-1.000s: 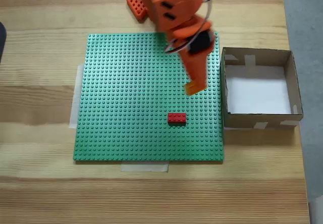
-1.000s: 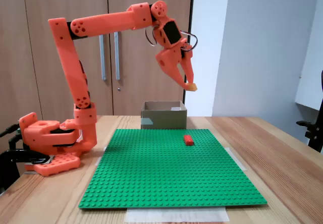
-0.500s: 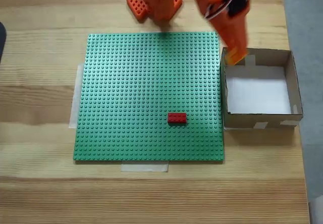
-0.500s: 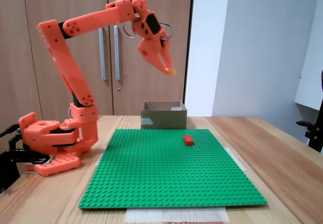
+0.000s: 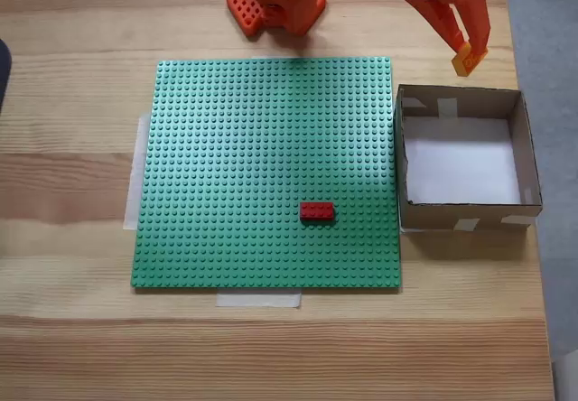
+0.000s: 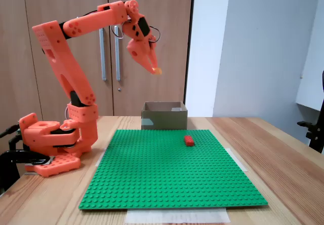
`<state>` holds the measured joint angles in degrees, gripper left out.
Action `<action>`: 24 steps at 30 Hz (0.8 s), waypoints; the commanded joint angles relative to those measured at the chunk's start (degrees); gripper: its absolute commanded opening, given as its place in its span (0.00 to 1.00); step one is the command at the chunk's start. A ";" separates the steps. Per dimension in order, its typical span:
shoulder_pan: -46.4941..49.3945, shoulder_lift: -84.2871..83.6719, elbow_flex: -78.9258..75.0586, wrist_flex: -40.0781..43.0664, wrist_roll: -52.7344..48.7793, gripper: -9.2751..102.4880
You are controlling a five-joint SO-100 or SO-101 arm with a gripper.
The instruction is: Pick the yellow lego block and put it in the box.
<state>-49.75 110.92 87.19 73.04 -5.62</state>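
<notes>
One yellow lego block (image 5: 464,60), pinched in the closed gripper (image 5: 467,53), raised beside the box (image 5: 525,144); red brick (image 5: 316,210) on green baseplate (image 5: 226,166).

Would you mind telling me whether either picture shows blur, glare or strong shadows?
In a fixed view from above, the gripper holding the yellow lego block is slightly soft, the green baseplate has a pale glare over its upper part, and the box casts a faint shadow. In a fixed view from the side, everything is sharp, without glare.

Orange printed arm (image 6: 76,26), black motors
</notes>
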 commanded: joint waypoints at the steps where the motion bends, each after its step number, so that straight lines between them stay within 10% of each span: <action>1: -1.58 2.20 0.35 -0.97 -0.26 0.07; 24: -4.39 -2.55 0.97 -3.43 -0.44 0.07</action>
<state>-54.49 108.37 88.68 70.40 -5.89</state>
